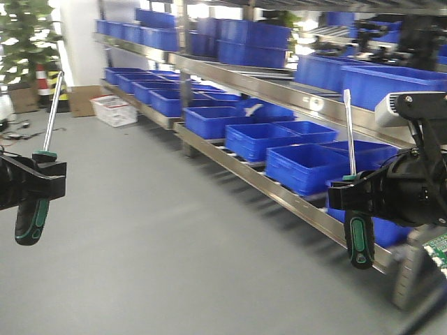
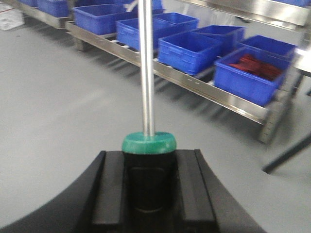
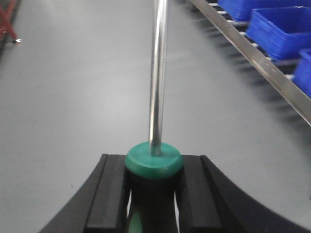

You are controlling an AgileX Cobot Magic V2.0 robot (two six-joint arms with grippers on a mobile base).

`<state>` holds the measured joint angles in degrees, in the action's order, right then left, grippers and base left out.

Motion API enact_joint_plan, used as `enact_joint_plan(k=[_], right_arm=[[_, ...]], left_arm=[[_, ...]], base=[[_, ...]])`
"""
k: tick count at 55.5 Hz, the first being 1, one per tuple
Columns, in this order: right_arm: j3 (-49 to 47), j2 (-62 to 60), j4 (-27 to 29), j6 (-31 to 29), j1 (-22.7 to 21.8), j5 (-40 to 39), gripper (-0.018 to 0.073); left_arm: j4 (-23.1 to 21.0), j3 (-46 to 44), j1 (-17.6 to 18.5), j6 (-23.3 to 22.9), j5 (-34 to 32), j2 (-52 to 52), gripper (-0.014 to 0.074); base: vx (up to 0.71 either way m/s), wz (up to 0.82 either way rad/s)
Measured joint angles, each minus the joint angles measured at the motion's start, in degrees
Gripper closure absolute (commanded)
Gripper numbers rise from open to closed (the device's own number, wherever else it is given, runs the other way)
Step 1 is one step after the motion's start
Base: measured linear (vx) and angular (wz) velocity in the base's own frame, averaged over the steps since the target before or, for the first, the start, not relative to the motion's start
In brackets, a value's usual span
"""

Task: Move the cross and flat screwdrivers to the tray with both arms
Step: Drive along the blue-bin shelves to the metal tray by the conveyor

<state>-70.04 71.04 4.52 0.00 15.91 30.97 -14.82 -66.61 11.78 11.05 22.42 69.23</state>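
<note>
Both arms hold a screwdriver upright in the air, shaft pointing up. My left gripper [image 1: 42,173] is shut on the black-and-green handle of one screwdriver [image 1: 31,220] at the left edge. My right gripper [image 1: 357,188] is shut on the handle of the other screwdriver [image 1: 360,241] at the right. In the left wrist view the gripper [image 2: 148,167] clamps the handle just below the green collar of its screwdriver [image 2: 148,143]. The right wrist view shows the same hold, gripper [image 3: 153,187] round the screwdriver [image 3: 153,161]. The tips are blurred, so I cannot tell cross from flat. The tray is out of view.
Steel shelving [image 1: 230,164] loaded with several blue bins [image 1: 304,167] runs from back left to the right. One bin holds red items [image 2: 255,68]. A white crate [image 1: 114,110], a plant [image 1: 24,35] and a striped cone [image 1: 43,80] stand at the back left on the grey floor.
</note>
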Motion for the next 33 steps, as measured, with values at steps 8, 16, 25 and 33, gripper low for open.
enact_joint_plan(k=[8,16,25,33], right_arm=[[0.0,0.0,0.0,0.0,0.0,0.0,0.0567],[0.0,0.0,0.0,0.0,0.0,0.1,0.0567],[0.0,0.0,0.0,0.0,0.0,0.3,0.0567],[0.0,0.0,0.1,0.0,0.0,0.3,0.0567]], left_arm=[[0.0,0.0,0.0,0.0,0.0,0.0,0.0596],[0.0,0.0,0.0,0.0,0.0,0.0,0.0596],[0.0,0.0,0.0,0.0,0.0,0.0,0.0596],[0.0,0.0,0.0,0.0,0.0,0.0,0.0596]], base=[[0.59,0.53],[0.60,0.53],[0.61,0.48],[0.61,0.40]])
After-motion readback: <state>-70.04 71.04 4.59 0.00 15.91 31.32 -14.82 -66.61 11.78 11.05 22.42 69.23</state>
